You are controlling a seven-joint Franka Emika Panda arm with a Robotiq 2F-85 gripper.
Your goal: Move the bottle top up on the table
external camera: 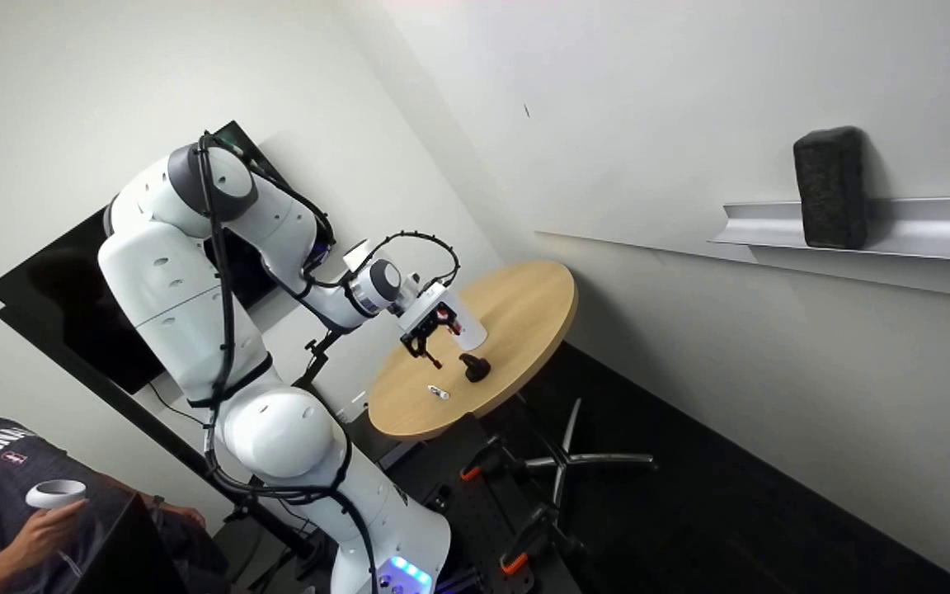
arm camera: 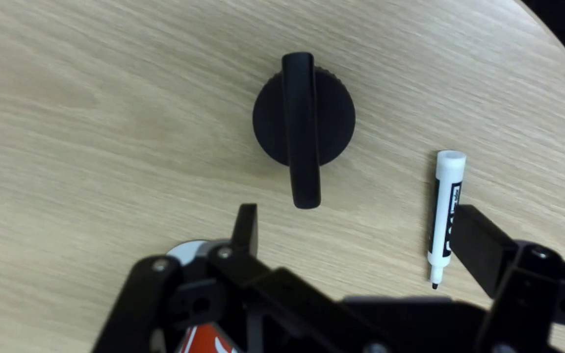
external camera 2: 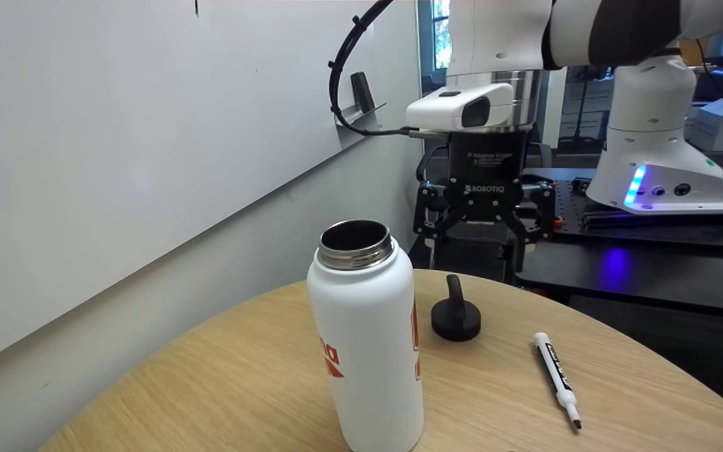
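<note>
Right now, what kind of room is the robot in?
Perhaps an office meeting room or a lab: I see a whiteboard, a marker on the round table, and a robot arm.

Pale walls [external camera: 722, 371], dark floor [external camera: 689, 503], large whiteboard [external camera 2: 129, 144], narrow window [external camera 2: 442, 37]

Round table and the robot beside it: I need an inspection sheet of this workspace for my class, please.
Surface: round light-wood table.
Job's things: black bottle top lies on the table, handle upward; white bottle stands upright, mouth open.
Clutter: marker lying on the table.
Gripper: open above the table, holding nothing.
Cables: black cable runs along the arm, looping out near the gripper.
Surroundings: person holding a white controller; whiteboard; dark block on a tray.
</note>
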